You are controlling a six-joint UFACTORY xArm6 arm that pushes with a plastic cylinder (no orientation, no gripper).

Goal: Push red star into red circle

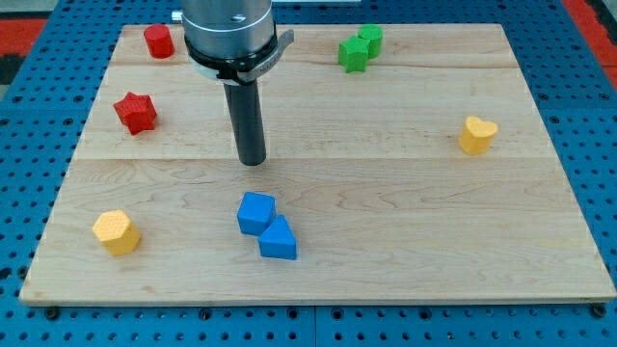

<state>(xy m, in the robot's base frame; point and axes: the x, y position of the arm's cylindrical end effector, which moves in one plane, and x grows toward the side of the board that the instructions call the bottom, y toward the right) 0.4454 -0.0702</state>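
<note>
The red star (135, 112) lies on the wooden board (405, 241) at the view's left. The red circle (158, 41), a short cylinder, stands near the top left corner, above and slightly right of the star. My tip (252, 162) rests on the board to the right of the star and a little lower, with a clear gap of bare wood between them. The tip touches no block.
Two green blocks (359, 48) sit touching at the top centre-right. A yellow heart (476, 135) is at the right. A yellow hexagon (117, 232) is at the bottom left. A blue cube (256, 213) and a blue triangle (279, 239) touch just below my tip.
</note>
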